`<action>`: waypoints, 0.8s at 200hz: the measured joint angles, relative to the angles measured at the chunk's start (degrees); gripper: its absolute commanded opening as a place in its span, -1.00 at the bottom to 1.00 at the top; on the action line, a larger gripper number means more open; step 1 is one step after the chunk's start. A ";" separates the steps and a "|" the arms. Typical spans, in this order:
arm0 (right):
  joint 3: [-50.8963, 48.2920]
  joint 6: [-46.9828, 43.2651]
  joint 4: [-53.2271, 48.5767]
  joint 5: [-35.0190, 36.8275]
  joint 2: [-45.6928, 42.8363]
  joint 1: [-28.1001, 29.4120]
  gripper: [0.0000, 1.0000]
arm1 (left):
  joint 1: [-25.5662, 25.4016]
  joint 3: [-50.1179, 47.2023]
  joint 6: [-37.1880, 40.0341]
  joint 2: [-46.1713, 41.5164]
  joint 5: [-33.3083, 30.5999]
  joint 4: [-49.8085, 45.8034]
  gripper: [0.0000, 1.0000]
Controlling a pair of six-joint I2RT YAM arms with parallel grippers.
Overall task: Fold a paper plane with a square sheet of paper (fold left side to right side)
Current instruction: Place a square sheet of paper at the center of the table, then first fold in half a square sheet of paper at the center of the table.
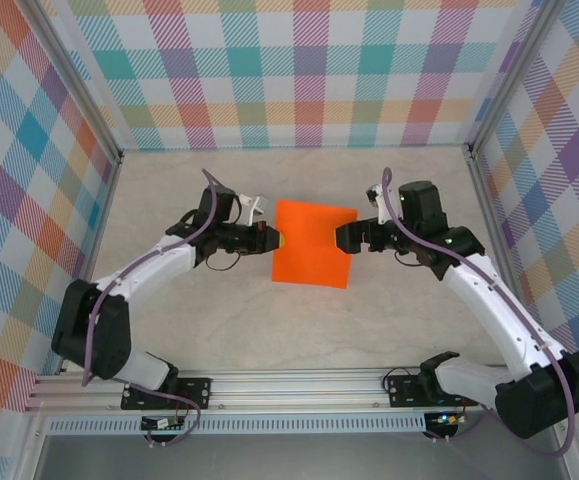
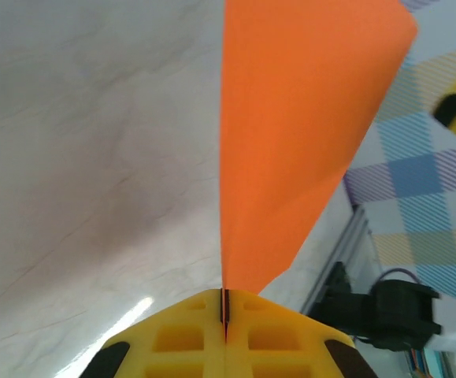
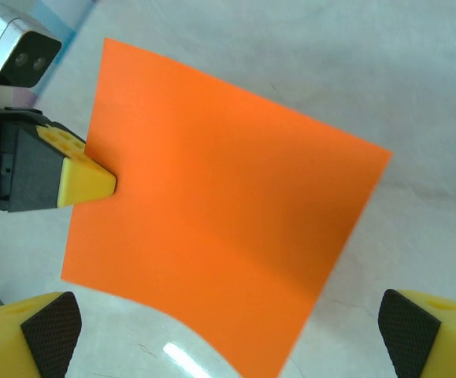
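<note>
**Sheet** [image 1: 312,243]: one square of bright orange paper, unfolded. It hangs above mid-desk between the two arms, slightly skewed in the top view. A faint crease crosses its middle in the right wrist view [image 3: 220,220]. The lower edge bows a little. Seen from the left wrist [image 2: 291,142] it rises from the finger seam as a tall wedge, nearly edge-on at its left side. No part rests on the desk.

**Left fingers** [image 1: 269,240]: yellow, pressed together, pinching the sheet's left edge. The left wrist view [image 2: 212,315] shows the orange edge caught in the seam between them. From the right wrist [image 3: 90,181] the yellow tip meets the sheet at about mid-height of that edge.

**Right fingers** [image 1: 347,237]: spread wide, holding nothing, just beside the sheet's right edge. In the right wrist view the black pads [image 3: 50,335] stand at the two lower corners, and the sheet's near corner lies between them without touching either.

**Desk** [image 1: 219,320]: pale, marbled surface with light glare spots near the right fingers [image 3: 369,79].

**Walls** [image 1: 309,70]: checked panels in pastel colours on three sides.

**Rail** [image 1: 289,385]: aluminium, along the near edge, carrying both arm bases.

**Camera** [image 3: 15,51]: silver housing on the left wrist, above the left fingers.
</note>
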 measured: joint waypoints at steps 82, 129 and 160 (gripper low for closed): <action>-9.03 16.00 17.51 -8.37 21.90 0.02 -0.64 | 1.40 4.96 5.70 17.09 -6.40 -10.27 -1.00; -5.62 18.97 22.75 -10.54 35.32 0.02 -0.70 | 1.46 6.80 6.71 17.11 -6.88 -11.47 -1.00; -3.32 19.06 22.67 -10.43 40.39 0.00 -0.69 | 1.46 6.80 6.73 17.11 -7.06 -12.00 -0.93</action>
